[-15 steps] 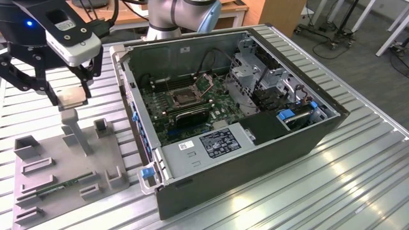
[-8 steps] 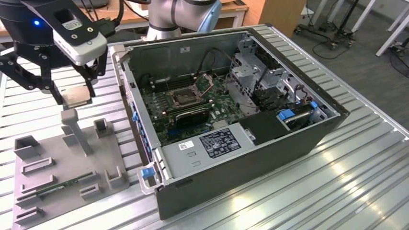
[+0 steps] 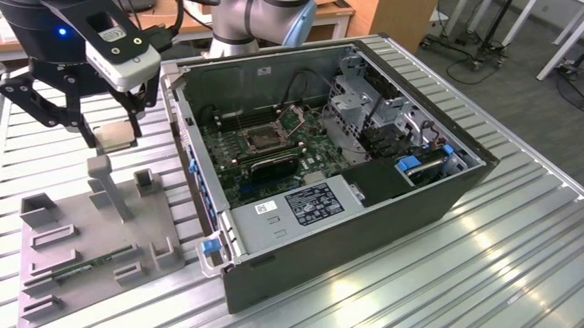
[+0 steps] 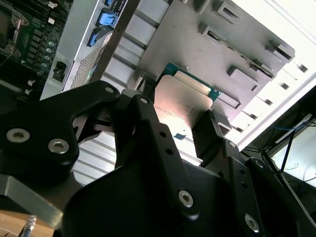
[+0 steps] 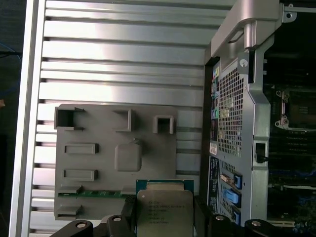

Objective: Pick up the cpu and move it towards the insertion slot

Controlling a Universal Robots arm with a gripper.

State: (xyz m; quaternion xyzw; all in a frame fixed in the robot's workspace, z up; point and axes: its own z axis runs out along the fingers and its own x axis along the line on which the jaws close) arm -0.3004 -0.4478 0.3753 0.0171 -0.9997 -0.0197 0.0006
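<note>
Pincer [image 5: 164,222] closed on the cpu [image 5: 164,212], fingers hiding both its side edges, chip flat and metal top up, lifted above the grey fixture tray [image 5: 94,163], insertion slot [image 3: 264,139] farther off inside the computer case [image 3: 365,225], partly shadowed.

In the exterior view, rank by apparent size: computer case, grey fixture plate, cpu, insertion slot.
1. computer case
2. grey fixture plate
3. cpu and insertion slot: look alike, not ranked; the cpu, held in the gripper, is partly hidden.
</note>
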